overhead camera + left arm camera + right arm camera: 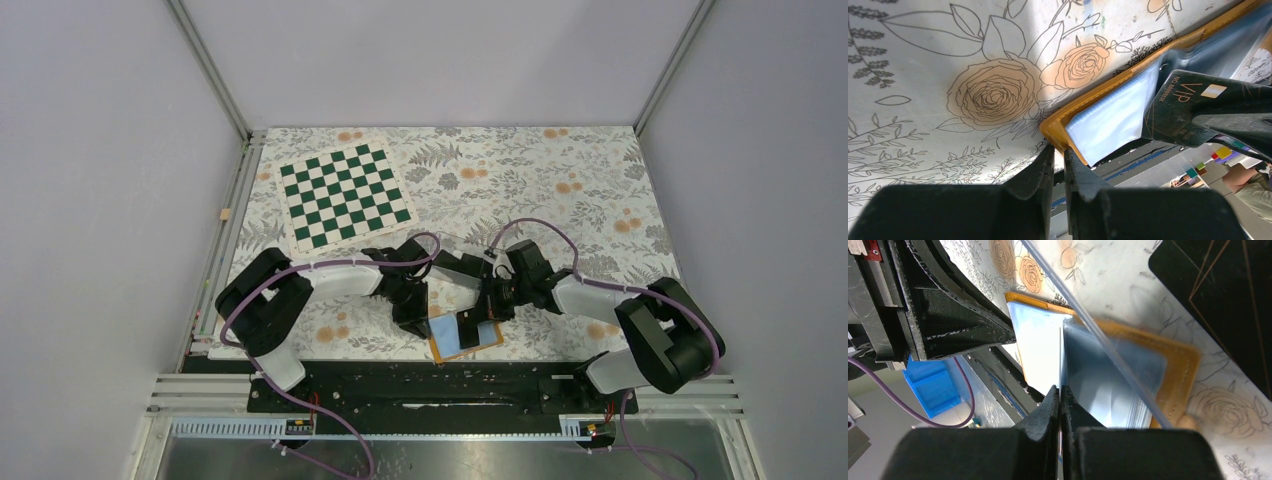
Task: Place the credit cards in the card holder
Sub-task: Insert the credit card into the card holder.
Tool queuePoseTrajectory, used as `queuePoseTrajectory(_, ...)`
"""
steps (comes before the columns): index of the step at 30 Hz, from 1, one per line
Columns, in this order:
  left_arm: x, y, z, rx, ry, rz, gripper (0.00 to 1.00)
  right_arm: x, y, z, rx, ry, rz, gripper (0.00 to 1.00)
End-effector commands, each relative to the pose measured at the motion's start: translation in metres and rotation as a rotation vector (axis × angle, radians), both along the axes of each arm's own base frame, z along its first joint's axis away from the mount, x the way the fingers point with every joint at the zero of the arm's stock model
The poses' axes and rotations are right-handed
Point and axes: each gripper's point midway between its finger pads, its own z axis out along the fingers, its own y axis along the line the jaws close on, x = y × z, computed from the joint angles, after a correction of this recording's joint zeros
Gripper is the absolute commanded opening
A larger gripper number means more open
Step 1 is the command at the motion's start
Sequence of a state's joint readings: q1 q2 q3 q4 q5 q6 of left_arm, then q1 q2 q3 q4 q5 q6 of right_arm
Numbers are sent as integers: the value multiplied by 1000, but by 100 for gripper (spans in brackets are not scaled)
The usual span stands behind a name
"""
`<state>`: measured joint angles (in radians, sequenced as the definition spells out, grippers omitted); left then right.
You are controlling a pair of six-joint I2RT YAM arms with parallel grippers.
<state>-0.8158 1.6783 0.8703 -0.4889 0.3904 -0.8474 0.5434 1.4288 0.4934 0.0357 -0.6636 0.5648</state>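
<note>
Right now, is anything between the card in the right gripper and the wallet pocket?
Nothing visible. The black card, shut in the right gripper, meets the light blue pocket of the card holder. The left gripper pinches the holder's orange corner, off to the side. A clear plastic edge passes close beside the card.

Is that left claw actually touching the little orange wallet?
Touching. The left wrist view shows the left gripper pinching the card holder at its orange corner, with both fingertips at the edge and a small gap between them.
</note>
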Motion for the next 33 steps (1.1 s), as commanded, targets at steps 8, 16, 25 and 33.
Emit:
queuePoseTrajectory(8, 13, -3, -5, 23, -46, -13, 14, -10, -17, -25, -175, 106, -9, 0)
queuePoseTrajectory(16, 12, -2, -5, 25, -48, -17, 14, 7, -20, -6, -211, -13, 50, 0)
queuePoseTrajectory(25, 10, 1, -8, 35, -43, -19, 14, 15, -28, 23, -206, -160, 7, 0)
queuePoseTrajectory(33, 10, 1, -9, 36, -42, -18, 14, 27, -28, 36, -201, -208, -47, 0)
